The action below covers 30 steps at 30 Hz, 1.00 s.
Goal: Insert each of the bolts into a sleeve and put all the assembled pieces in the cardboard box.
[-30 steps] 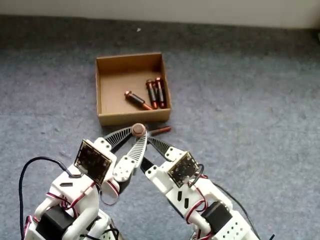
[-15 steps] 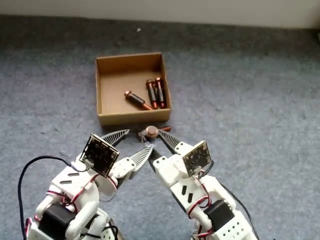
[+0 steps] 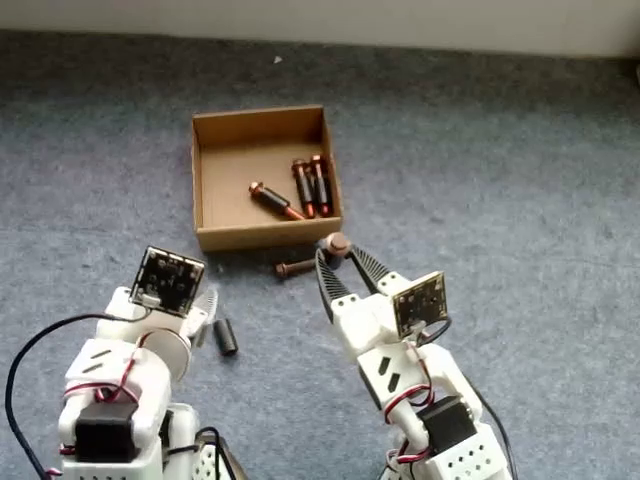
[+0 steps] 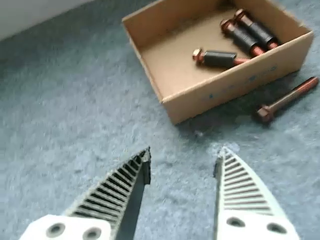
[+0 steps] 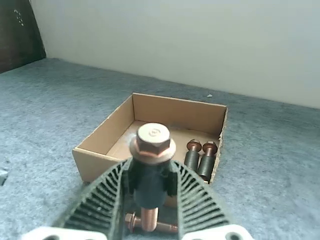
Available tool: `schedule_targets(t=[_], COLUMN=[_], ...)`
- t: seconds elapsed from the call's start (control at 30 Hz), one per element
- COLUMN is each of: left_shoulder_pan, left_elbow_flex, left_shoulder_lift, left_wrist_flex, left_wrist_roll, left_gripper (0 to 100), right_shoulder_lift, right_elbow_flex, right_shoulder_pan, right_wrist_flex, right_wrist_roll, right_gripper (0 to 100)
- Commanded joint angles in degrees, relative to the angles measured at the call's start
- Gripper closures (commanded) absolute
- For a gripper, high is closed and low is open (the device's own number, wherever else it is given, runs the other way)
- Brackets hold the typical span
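- The assembled piece (image 5: 148, 182), a bolt seated in its dark sleeve, now stands head-up in the right gripper (image 5: 150, 167) alone; a second ago both grippers met on it.
- The right jaws are closed narrow on the sleeve, holding the piece just in front of the cardboard box (image 3: 260, 237), not yet over it.
- The left gripper (image 4: 184, 155) has released and drawn back toward its base, with its jaws wide and empty.
- Three finished pieces (image 3: 303, 188) lie inside the box.
- One loose bolt (image 3: 295, 267) lies on the bench beside the box's front wall, and a bare sleeve (image 3: 226, 336) lies near the left arm.
- Judgement: insertion of this piece appears complete, depositing is the step in hand, and one pair remains.
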<state>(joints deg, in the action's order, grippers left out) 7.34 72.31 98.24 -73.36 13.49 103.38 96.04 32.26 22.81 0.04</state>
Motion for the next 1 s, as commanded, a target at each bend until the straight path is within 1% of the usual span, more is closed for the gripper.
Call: schedule_targets(t=[0.0,0.07,0.13,0.2,0.27,0.33,0.4,0.53,0.73,0.97], left_shoulder_pan=[7.3,9.5,11.1,11.7,12.0,11.7,11.6,10.1,10.2,10.2], left_elbow_flex=[6.6,11.2,15.2,18.2,18.9,19.2,19.6,20.8,24.2,24.3], left_shoulder_lift=[0.0,0.0,0.0,0.0,0.0,0.0,0.0,0.0,0.0,0.0], left_wrist_flex=[5.5,8.1,9.7,10.7,11.1,11.3,11.3,11.4,17.1,17.3], left_wrist_roll=[0.4,0.4,0.4,0.5,0.6,0.6,0.7,0.7,0.7,0.8], left_gripper=[92,100,98,100,99,99,99,99,99,99], right_shoulder_lift=[1.7,1.7,1.7,1.6,0.1,-4.4,-11.6,-29.8,-57.4,-86.5], right_elbow_flex=[4.2,3.1,0.7,-1.5,-4.8,-9.0,-14.0,-24.6,-41.4,-57.4], right_shoulder_pan=[-1.0,-0.8,-0.8,-0.7,-0.7,-0.7,-0.7,-0.8,-0.9,-0.9], right_wrist_flex=[-1.4,-1.5,-1.5,-1.5,-1.6,-1.7,-2.8,-8.9,-16.7,-22.9], right_wrist_roll=[-0.4,1.5,3.3,4.0,4.0,4.0,4.0,4.0,3.9,3.7], right_gripper=[99.5,99.5,99.5,99.5,99.5,99.5,99.5,99.5,99.5,99.5])
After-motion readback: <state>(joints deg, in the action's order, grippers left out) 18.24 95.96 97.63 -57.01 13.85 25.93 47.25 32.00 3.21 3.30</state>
